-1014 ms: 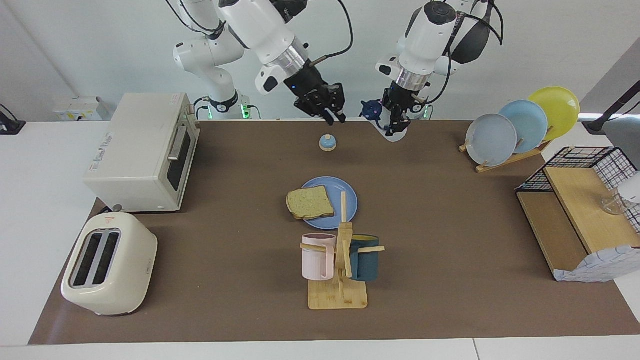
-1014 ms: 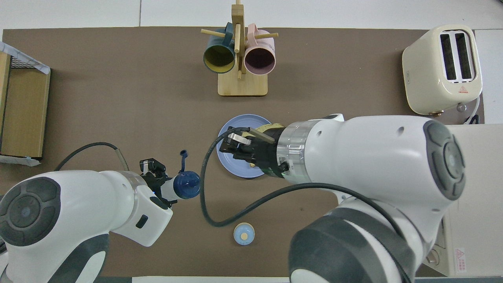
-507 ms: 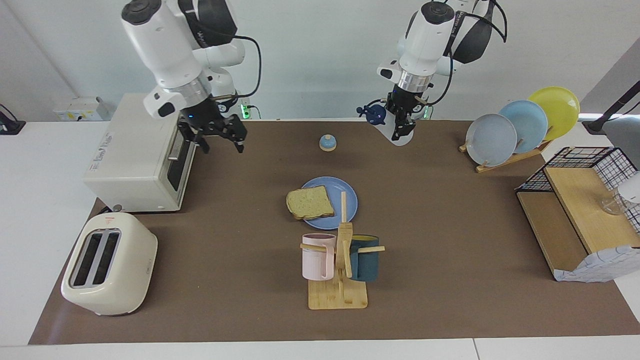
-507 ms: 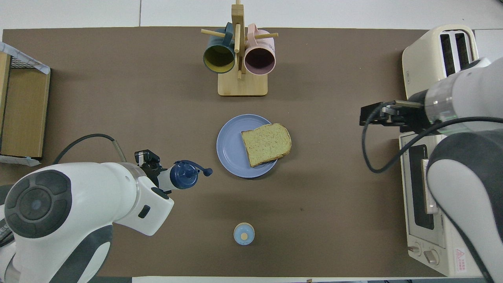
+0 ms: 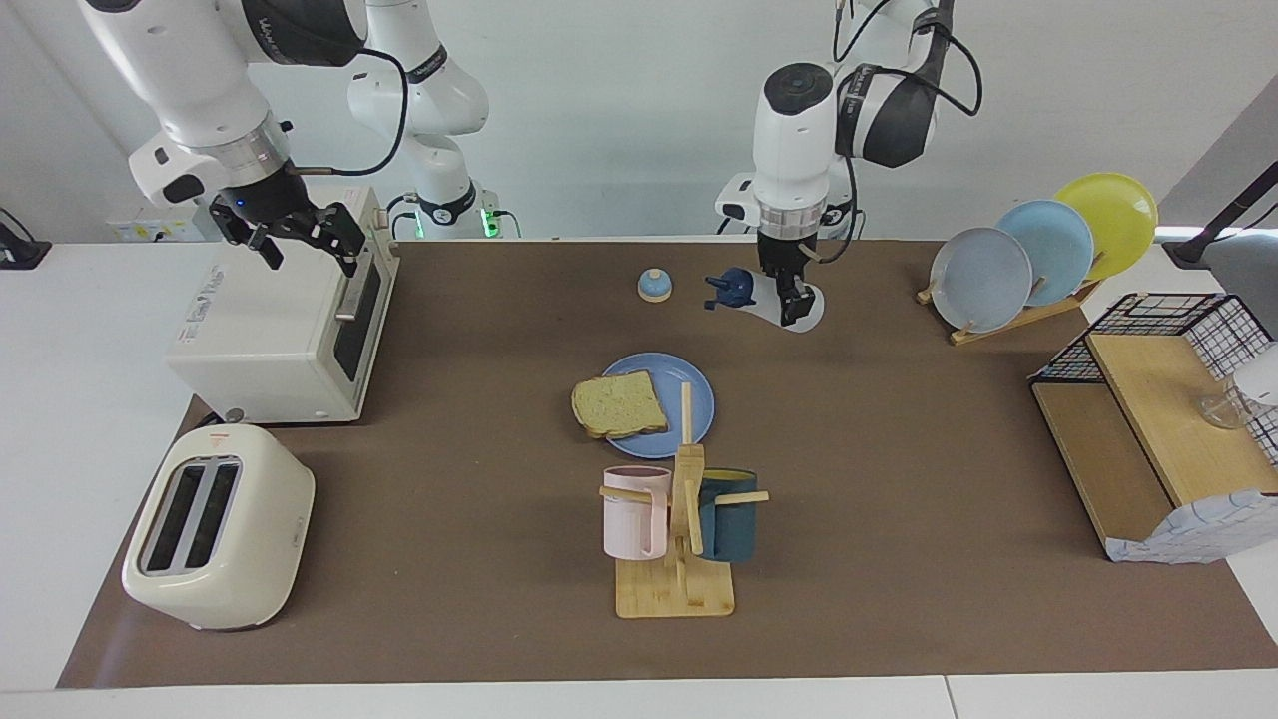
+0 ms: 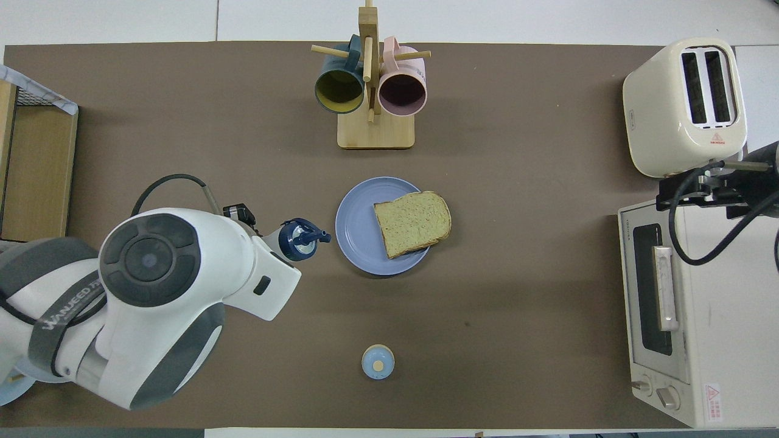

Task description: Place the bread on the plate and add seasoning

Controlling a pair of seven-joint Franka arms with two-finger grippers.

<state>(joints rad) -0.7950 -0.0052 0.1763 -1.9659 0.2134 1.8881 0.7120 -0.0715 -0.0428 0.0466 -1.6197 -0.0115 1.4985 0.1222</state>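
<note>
The bread (image 5: 619,404) (image 6: 412,223) lies on the blue plate (image 5: 691,389) (image 6: 355,228) in the middle of the table, overhanging its rim toward the right arm's end. My left gripper (image 5: 789,298) is shut on the seasoning (image 5: 804,312), a white bottle held tilted in the air, its navy cap (image 6: 298,239) pointing toward the plate. The bottle hangs over the mat just off the plate's rim, toward the left arm's end. My right gripper (image 5: 308,250) is open and holds nothing, up over the toaster oven (image 5: 280,310).
A small blue-domed bell (image 5: 654,286) sits nearer to the robots than the plate. A mug rack (image 5: 679,519) with two mugs stands farther out. A toaster (image 5: 215,524) is at the right arm's end; a plate rack (image 5: 1038,250) and a wire shelf (image 5: 1158,419) are at the left arm's end.
My right gripper opened, left the plate and swung away to above the toaster oven. My left gripper lowered and tilted the seasoning, bringing it closer to the plate.
</note>
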